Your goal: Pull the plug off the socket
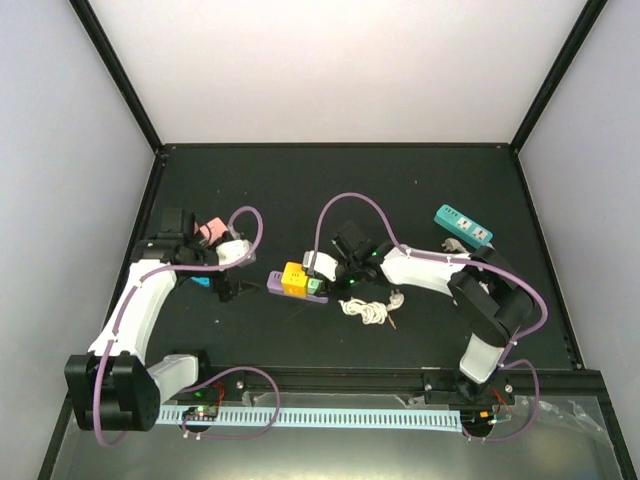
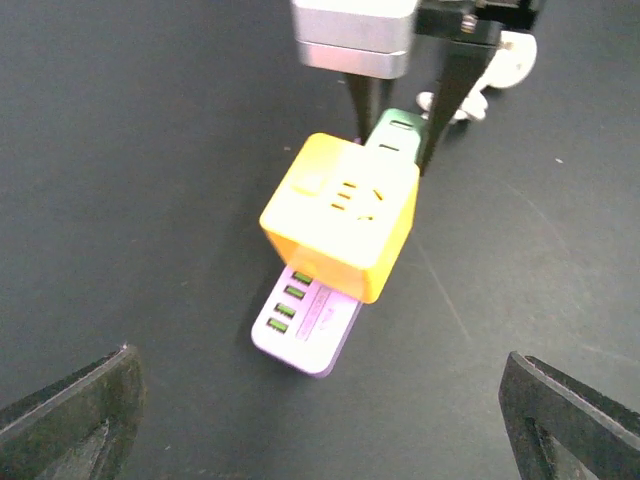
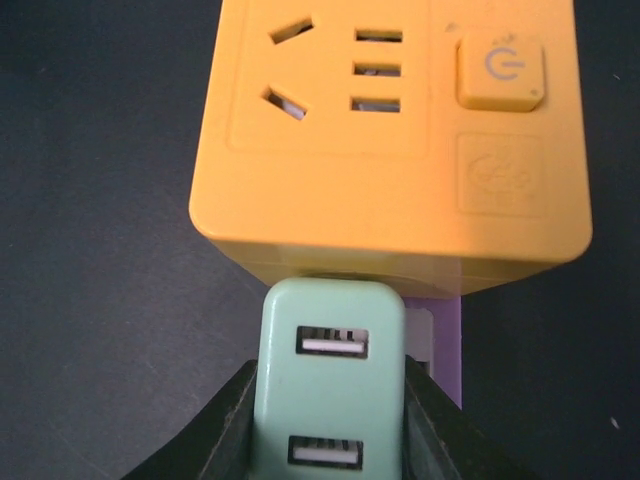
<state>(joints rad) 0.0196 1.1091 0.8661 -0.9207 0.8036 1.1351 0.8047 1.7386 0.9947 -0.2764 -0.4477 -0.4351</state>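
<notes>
Right gripper (image 3: 333, 430) is clasping the green plug (image 3: 333, 365), seemingly snugly, seated in the purple socket strip (image 2: 305, 335) on the tabletop (image 1: 400, 190). Left gripper (image 2: 320, 410) is hanging spread wide, empty; bracing the strip and pulling straight out looks wisest.

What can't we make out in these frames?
Right wrist: green charger prongs, hidden beneath its own body; seating unclear.
Right wrist: purple strip, mostly covered by yellow cube.
Top: pink item, partly behind left arm; too small to identify.
</notes>
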